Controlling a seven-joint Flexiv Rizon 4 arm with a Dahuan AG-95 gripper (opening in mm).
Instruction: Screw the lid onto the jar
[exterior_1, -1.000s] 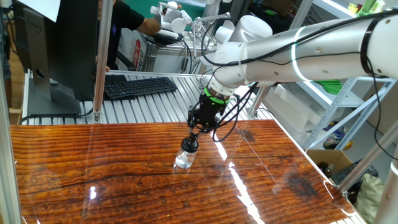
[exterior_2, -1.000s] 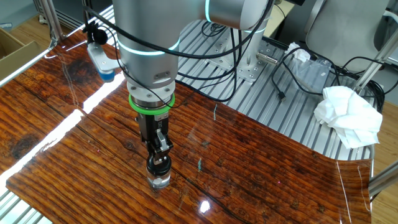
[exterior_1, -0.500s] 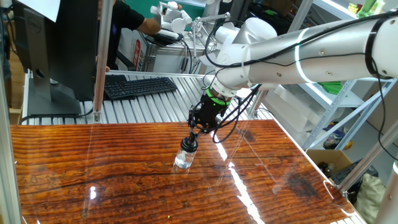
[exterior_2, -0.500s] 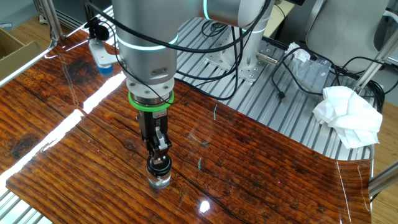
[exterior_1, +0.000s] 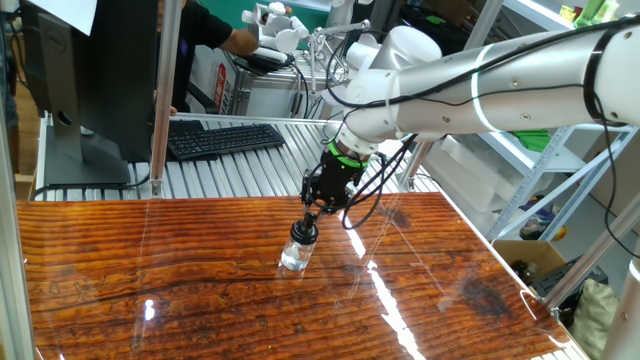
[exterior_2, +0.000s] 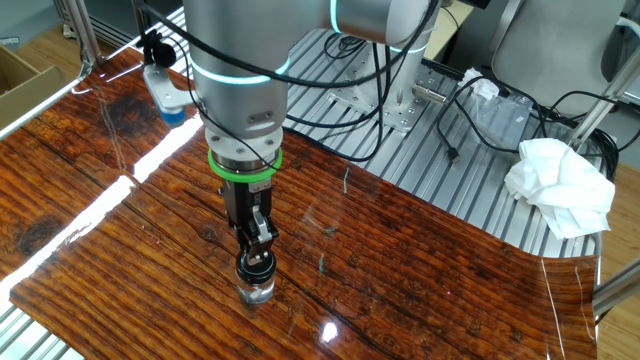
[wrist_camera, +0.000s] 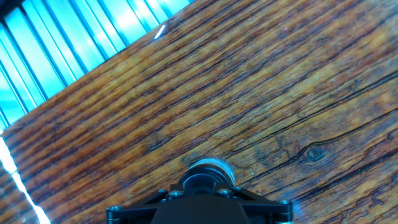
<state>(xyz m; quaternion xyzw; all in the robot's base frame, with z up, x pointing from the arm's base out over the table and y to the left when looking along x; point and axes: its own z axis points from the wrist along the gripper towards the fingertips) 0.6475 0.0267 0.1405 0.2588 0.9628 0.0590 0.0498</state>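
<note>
From my station, the glossy wood-grain desk (exterior_1: 200, 270) runs off every frame's edge, with glare streaks washing out parts of its surface. My pincer (exterior_2: 255, 255) points down, clenched on the lid (exterior_1: 304, 231), a small dark round cap; the fingertips cover only its top. Beneath it the jar (exterior_2: 256, 290), clear and cylindrical, stands mid-desk, half cut off in the hand view.

Looks like a robotics lab or workshop. There's a glossy wood-grain table (exterior_1: 200, 290) on a ribbed aluminium bench (exterior_2: 470, 190), a keyboard (exterior_1: 222, 138) and monitor (exterior_1: 75, 70) behind it, metal shelving (exterior_1: 545, 140), loose cables (exterior_2: 500, 100), a crumpled white cloth (exterior_2: 560, 185), and a person (exterior_1: 215, 30) working in the background.
</note>
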